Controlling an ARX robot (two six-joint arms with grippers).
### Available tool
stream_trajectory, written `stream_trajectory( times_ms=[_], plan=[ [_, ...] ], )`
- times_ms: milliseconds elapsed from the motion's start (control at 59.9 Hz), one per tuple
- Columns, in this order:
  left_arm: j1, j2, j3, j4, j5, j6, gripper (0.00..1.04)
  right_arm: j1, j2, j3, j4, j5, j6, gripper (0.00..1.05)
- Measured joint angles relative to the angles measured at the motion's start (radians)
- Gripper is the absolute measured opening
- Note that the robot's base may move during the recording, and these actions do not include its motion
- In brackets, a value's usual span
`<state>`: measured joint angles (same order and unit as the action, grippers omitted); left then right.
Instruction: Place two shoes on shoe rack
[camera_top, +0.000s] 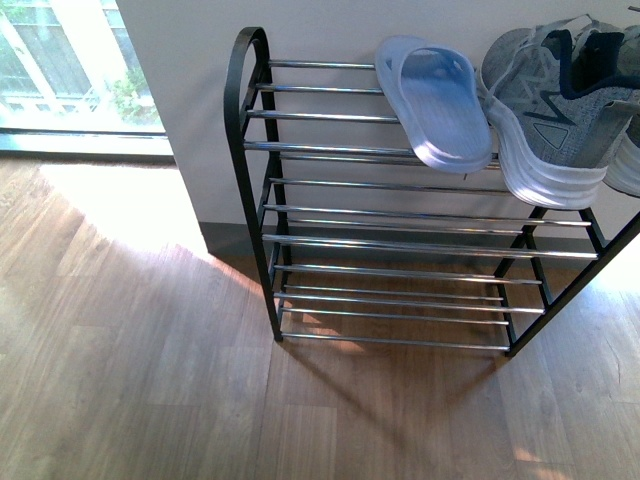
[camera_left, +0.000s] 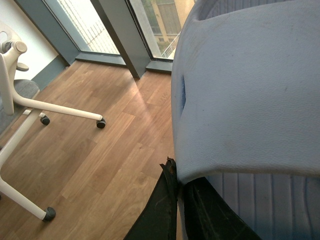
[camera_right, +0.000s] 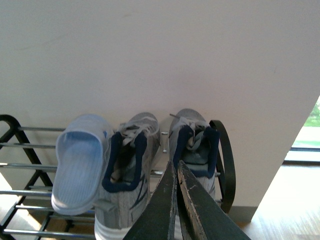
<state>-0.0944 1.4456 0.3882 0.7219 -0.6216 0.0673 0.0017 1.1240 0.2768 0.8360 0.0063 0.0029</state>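
- The left hand (camera_left: 177, 200) is clamped on 1 pale blue sandal (camera_left: 250, 90).
- The right hand (camera_right: 176, 200) is closed, empty.
- The shoe rack (camera_top: 250, 150) carries 1 sandal (camera_top: 435, 100) and 2 grey sneakers (camera_right: 125, 170).

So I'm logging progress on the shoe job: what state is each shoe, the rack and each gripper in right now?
Slide sandal on rack: lying on the top shelf, heel overhanging the front rod.
Left sneaker: on the top shelf beside the sandal.
Right sneaker: on the top shelf, at the rack's end.
Second slide sandal: held off the floor.
Shoe rack: upright, lower shelves bare.
Left gripper: shut on the second sandal.
Right gripper: shut, holding nothing.
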Motion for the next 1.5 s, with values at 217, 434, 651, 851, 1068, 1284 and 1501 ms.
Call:
stream_trajectory(
  times_ms=[217, 434, 651, 851, 1068, 1284, 1501],
  plan=[
    [0.0, 0.0, 0.0, 0.0, 0.001, 0.0, 0.02, 0.0, -0.114, -0.091, -0.019, -0.006, 0.0, 0.01],
    [0.0, 0.0, 0.0, 0.0, 0.0, 0.0, 0.02, 0.0, -0.239, -0.163, -0.076, -0.007, 0.0, 0.01],
    [0.0, 0.0, 0.0, 0.0, 0.0, 0.0, 0.02, 0.0, -0.367, -0.209, -0.159, -0.007, 0.0, 0.01],
    [0.0, 0.0, 0.0, 0.0, 0.0, 0.0, 0.02, 0.0, -0.427, -0.257, -0.167, -0.005, 0.0, 0.01],
    [0.0, 0.0, 0.0, 0.0, 0.0, 0.0, 0.02, 0.0, -0.581, -0.257, -0.303, -0.006, 0.0, 0.01],
    [0.0, 0.0, 0.0, 0.0, 0.0, 0.0, 0.02, 0.0, -0.7, -0.257, -0.414, -0.007, 0.0, 0.01],
    [0.0, 0.0, 0.0, 0.0, 0.0, 0.0, 0.02, 0.0, -0.784, -0.258, -0.495, -0.007, 0.0, 0.01]
  ],
)
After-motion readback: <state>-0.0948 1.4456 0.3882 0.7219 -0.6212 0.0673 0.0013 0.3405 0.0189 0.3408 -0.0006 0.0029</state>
